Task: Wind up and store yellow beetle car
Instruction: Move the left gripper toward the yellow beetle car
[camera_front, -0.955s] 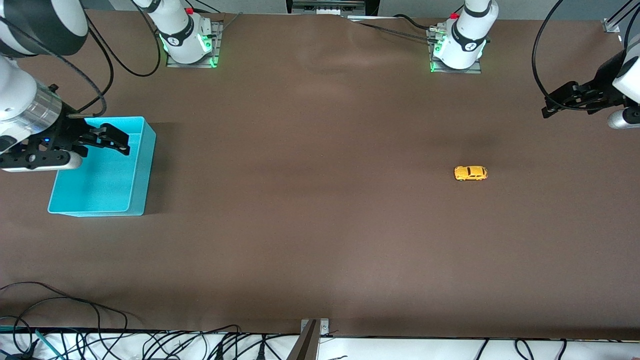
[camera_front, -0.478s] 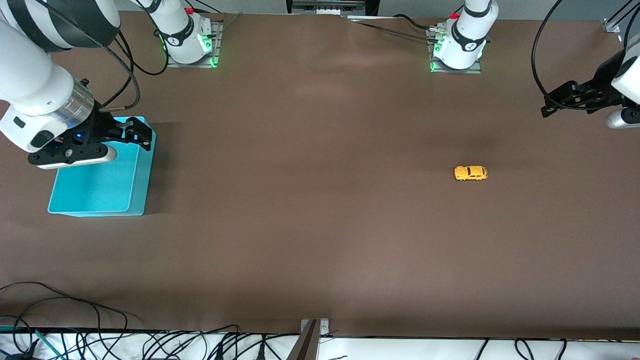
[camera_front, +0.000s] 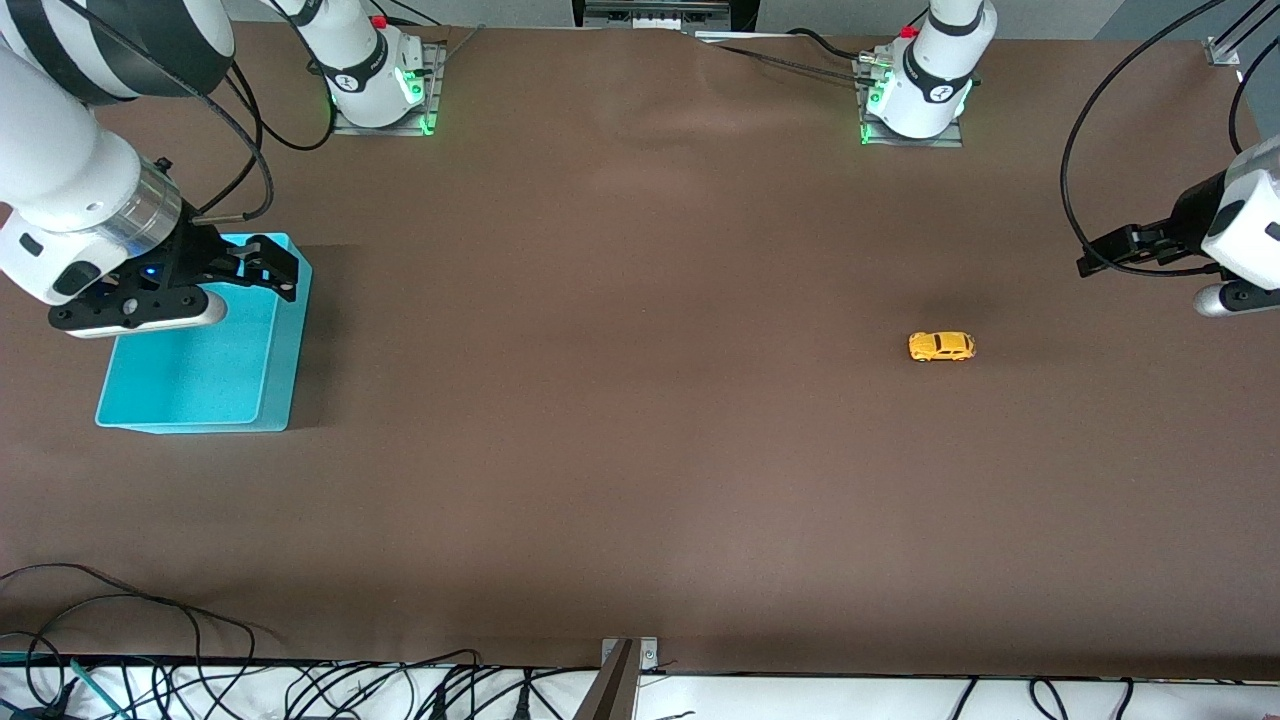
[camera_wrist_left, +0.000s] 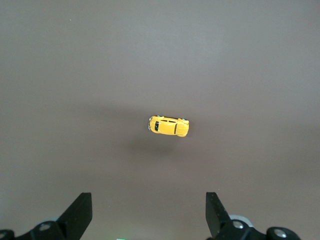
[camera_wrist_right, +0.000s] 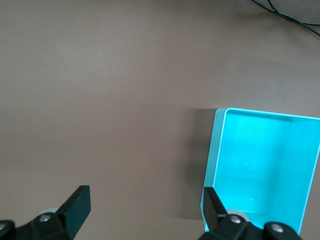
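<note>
The yellow beetle car (camera_front: 941, 346) sits on its wheels on the brown worktop (camera_front: 620, 400), toward the left arm's end, w/ bare surface all round it. Nothing touches it. Taking the car as landmark: its long axis runs along the worktop's length, from one arm's end to the other.

The left gripper (camera_front: 1100, 252) hangs in the air near the car, out toward the left arm's end of the worktop from it, over bare worktop and not over the car itself. Jaws stand wide apart and hold nothing. In the left wrist view the car (camera_wrist_left: 168, 126) shows between and ahead of the two dark fingertips (camera_wrist_left: 80, 212), well apart from both; the left gripper (camera_wrist_left: 147, 215) is clear of it.

The turquoise bin (camera_front: 205, 370) stands well apart from the car, at the right arm's end of the worktop, about as near to the front camera as the car is. It's an open-topped rectangular box; the inside that shows is plain turquoise.

The right gripper (camera_front: 275, 268) hovers over the bin's rim, at the corner toward the car. Jaws apart, nothing between them. The right wrist view shows the bin (camera_wrist_right: 260, 165) below, w/ one finger of the right gripper (camera_wrist_right: 145, 210) over its edge and the other over bare worktop.
</note>
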